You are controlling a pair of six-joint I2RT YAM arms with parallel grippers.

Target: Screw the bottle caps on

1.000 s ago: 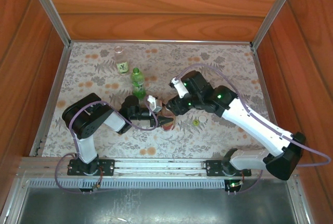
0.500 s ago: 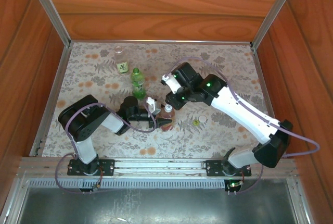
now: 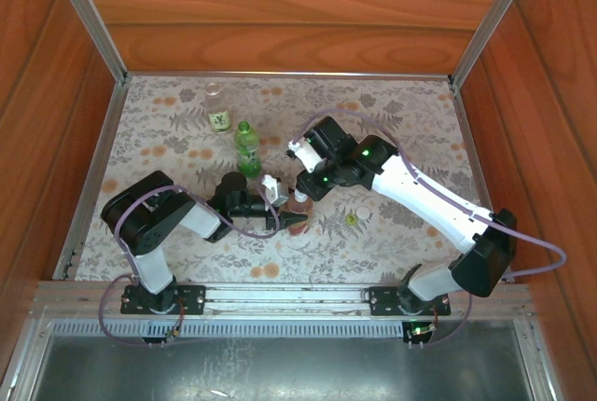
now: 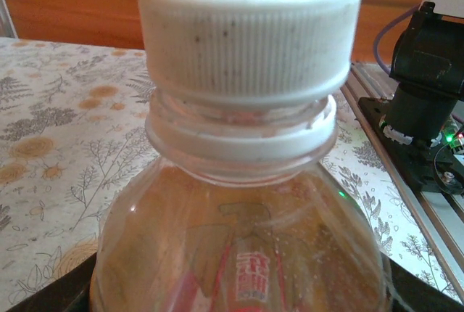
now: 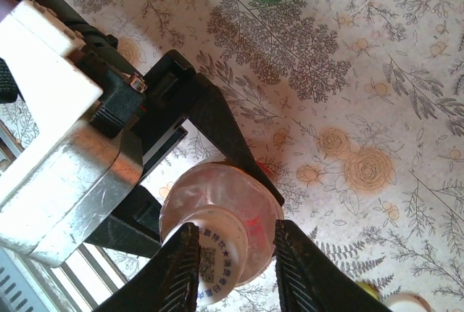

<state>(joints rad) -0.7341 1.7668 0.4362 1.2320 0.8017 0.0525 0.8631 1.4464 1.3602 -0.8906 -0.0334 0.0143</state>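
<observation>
1. Right gripper hovers part-open just above the white cap, which sits off to one side below its fingers on the upright bottle.
2. Left gripper clamps that bottle's body, steadying it.

Floral tablecloth over table; wood-panel walls around; aluminium corner posts; metal rail along near edge.

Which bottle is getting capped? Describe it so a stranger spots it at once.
On the floral table, look where both grippers meet. The amber bottle stands there, its body clamped by the left gripper, its white cap just below the right gripper. Unlike the green bottle and clear bottle farther back, its liquid is reddish.
</observation>
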